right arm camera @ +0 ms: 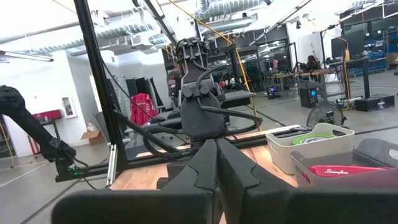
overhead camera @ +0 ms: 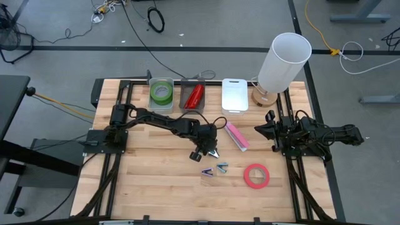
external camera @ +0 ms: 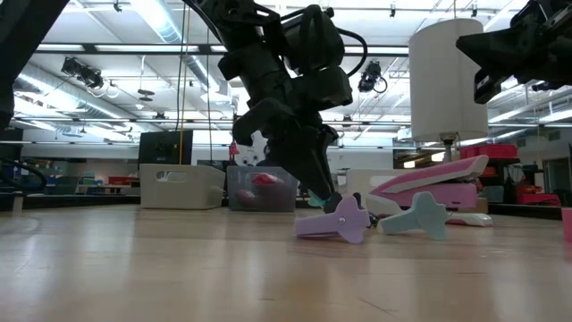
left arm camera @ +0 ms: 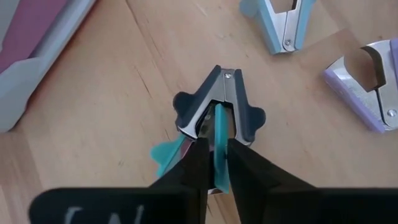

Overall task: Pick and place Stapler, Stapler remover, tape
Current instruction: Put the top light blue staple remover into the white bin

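My left gripper (overhead camera: 211, 152) reaches to the table's middle and is closing on a teal staple remover (left arm camera: 217, 155), low over the wood. A dark blue staple remover (left arm camera: 221, 106) lies right beneath it. A purple remover (overhead camera: 206, 172) and a light blue one (overhead camera: 222, 166) lie on the wood just nearer. A pink stapler (overhead camera: 237, 135) lies to the right. A red-pink tape roll (overhead camera: 256, 175) lies flat near the front right. A green roll (overhead camera: 161, 94) sits in a far bin. My right gripper (overhead camera: 259, 129) is shut and empty at the right edge. My left gripper is about to pinch a thin teal handle (left arm camera: 219, 127) of the staple remover between its two fingers (left arm camera: 198, 155), coming from above and slanting down. The remover stands on edge, one teal wing (left arm camera: 165, 155) sticking out sideways. Whether it touches the dark blue remover or the table, I cannot tell.
Three bins stand along the far edge: one with the green roll, a grey one with a red stapler (overhead camera: 195, 95), and a white one (overhead camera: 235, 95). A white lamp (overhead camera: 281, 62) stands at the far right. Bare wood lies at the front left.
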Tool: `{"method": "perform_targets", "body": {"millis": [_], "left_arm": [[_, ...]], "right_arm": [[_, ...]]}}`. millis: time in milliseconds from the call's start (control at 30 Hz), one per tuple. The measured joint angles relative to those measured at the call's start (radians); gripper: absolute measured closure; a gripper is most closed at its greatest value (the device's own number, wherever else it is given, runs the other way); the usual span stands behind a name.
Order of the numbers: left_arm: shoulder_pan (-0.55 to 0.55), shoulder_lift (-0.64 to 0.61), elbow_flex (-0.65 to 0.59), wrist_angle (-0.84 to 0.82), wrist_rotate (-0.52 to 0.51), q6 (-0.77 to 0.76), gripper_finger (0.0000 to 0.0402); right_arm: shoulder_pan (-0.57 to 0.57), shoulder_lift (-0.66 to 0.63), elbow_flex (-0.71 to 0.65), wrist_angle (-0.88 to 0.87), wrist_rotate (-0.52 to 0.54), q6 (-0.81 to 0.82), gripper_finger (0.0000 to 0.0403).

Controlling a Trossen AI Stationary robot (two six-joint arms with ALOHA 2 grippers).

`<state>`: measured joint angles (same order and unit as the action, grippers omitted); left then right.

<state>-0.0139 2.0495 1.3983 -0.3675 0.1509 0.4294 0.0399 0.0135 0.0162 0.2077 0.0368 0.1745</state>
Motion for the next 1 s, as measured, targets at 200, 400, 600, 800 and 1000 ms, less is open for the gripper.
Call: {"method": "perform_targets", "body": {"millis": [200, 400, 600, 800, 1000], "left_arm": [[0.0, 0.0, 0.0, 0.0, 0.0, 0.0, 0.0363], [0.0, 0.0, 0.0, 0.0, 0.0, 0.0, 0.0383], [0.0, 0.0, 0.0, 0.0, 0.0, 0.001, 0.0388], [-0.003, 0.0, 0.032, -0.081, -0.02, 0.002, 0.0396], [-0.003, -0.001, 0.118, -0.245, -0.077, 0.037, 0.0398]], "right_arm": [[0.0, 0.0, 0.0, 0.0, 0.0, 0.0, 0.0386], [0.0, 0.0, 0.0, 0.0, 0.0, 0.0, 0.0386], [0.0, 0.0, 0.0, 0.0, 0.0, 0.0, 0.0386], [0.0, 0.0, 0.0, 0.0, 0.0, 0.0, 0.0386], [0.0, 0.0, 0.0, 0.0, 0.0, 0.0, 0.0386]]}}
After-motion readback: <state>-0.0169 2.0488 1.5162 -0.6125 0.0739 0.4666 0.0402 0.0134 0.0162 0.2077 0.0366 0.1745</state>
